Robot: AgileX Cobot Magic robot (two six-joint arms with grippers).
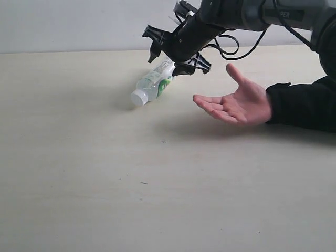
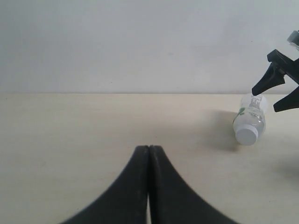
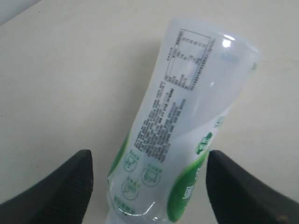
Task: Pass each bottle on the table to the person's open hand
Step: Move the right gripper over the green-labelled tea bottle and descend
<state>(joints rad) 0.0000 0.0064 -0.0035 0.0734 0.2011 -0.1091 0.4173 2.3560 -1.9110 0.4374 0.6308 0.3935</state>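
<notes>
Presently the right arm (image 1: 247, 16) reaches in from the upper right of the exterior view and slants down toward the table (image 1: 79, 173). The right gripper (image 1: 177, 60) sits low over the base end of the bottle (image 1: 153, 83). Its two black fingers (image 3: 60, 186) stand wide apart, one on each side of the bottle, with a gap showing on both sides in the right wrist view. The clear, green-and-white-labelled bottle lies on its side on the tabletop, its white cap (image 1: 139, 97) pointing away from the gripper. Near it but apart, the person's open hand (image 1: 233, 102) is held palm up with fingers spread, coming from a black sleeve (image 1: 304, 105). The left gripper (image 2: 148, 150) hangs over bare table with its fingers pressed together, well apart from the bottle. The surface is pale beige with a few dark specks, and a plain light wall (image 1: 68, 23) stands behind it.
</notes>
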